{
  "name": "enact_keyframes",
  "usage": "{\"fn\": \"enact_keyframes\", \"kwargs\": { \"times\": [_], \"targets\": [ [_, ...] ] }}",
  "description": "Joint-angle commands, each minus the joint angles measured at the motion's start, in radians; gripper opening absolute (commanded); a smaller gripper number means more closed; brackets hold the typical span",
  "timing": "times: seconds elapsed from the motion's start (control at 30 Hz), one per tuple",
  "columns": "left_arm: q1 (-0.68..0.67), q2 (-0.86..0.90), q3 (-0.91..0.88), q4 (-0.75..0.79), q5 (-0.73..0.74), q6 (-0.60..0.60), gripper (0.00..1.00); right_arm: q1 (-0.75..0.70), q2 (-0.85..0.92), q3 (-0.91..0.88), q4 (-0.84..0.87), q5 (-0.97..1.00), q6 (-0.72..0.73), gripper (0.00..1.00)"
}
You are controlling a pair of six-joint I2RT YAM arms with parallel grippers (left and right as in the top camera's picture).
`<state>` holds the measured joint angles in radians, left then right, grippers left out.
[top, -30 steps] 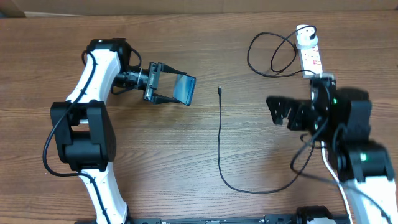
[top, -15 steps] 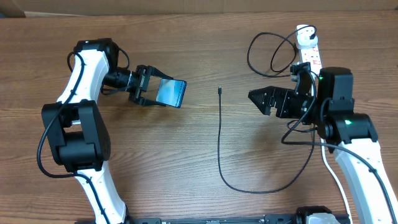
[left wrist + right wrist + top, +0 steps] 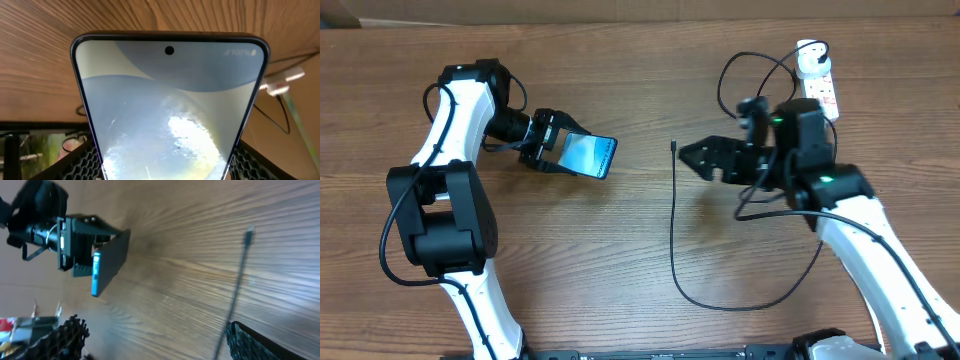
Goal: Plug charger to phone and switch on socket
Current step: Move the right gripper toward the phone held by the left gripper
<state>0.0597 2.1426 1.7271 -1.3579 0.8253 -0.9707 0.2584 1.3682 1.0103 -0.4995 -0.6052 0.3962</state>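
My left gripper (image 3: 552, 146) is shut on the phone (image 3: 590, 155) and holds it above the table at the left, screen lit teal-blue. The screen fills the left wrist view (image 3: 170, 115). The charger's black cable (image 3: 672, 235) lies down the middle of the table, its connector tip (image 3: 674, 146) at the top end. The cable loops to the round white adapter (image 3: 810, 58) in the socket (image 3: 823, 90) at the far right. My right gripper (image 3: 692, 158) is open and empty, just right of the tip. In the right wrist view the cable (image 3: 236, 292) runs beside my finger and the phone (image 3: 107, 265) is edge-on.
The socket's white cord runs down behind my right arm. The cable's lower loop (image 3: 740, 303) curves across the front middle of the wooden table (image 3: 590, 260).
My right gripper has swept left from beside the socket to just right of the connector tip. My left gripper has tilted the phone and lowered it slightly.
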Motion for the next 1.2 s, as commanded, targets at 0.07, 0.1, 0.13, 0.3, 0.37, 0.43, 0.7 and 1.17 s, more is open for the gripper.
{"fn": "enact_keyframes", "kwargs": {
  "times": [0.07, 0.1, 0.13, 0.3, 0.37, 0.43, 0.7, 1.17],
  "targets": [
    [-0.002, 0.000, 0.029, -0.002, -0.053, -0.040, 0.04, 0.102, 0.069, 0.026, 0.113, 0.036, 0.140, 0.89],
    [-0.002, 0.000, 0.029, -0.002, -0.061, -0.041, 0.04, 0.117, 0.080, 0.026, 0.140, 0.037, 0.158, 0.89],
    [-0.002, 0.000, 0.029, -0.002, -0.068, -0.048, 0.04, 0.132, 0.091, 0.026, 0.167, 0.040, 0.178, 0.89],
    [-0.003, 0.000, 0.029, -0.002, -0.088, -0.063, 0.04, 0.191, 0.135, 0.026, 0.226, 0.104, 0.272, 0.87],
    [-0.006, 0.000, 0.029, 0.000, -0.102, -0.072, 0.04, 0.212, 0.145, 0.026, 0.238, 0.134, 0.298, 0.86],
    [-0.014, 0.000, 0.029, 0.005, -0.121, -0.083, 0.04, 0.230, 0.147, 0.026, 0.246, 0.166, 0.331, 0.86],
    [-0.069, 0.000, 0.029, 0.057, -0.130, -0.101, 0.04, 0.282, 0.149, 0.026, 0.253, 0.273, 0.420, 0.83],
    [-0.109, 0.000, 0.029, 0.064, -0.128, -0.146, 0.04, 0.352, 0.212, 0.026, 0.285, 0.370, 0.468, 0.75]
  ]
}}
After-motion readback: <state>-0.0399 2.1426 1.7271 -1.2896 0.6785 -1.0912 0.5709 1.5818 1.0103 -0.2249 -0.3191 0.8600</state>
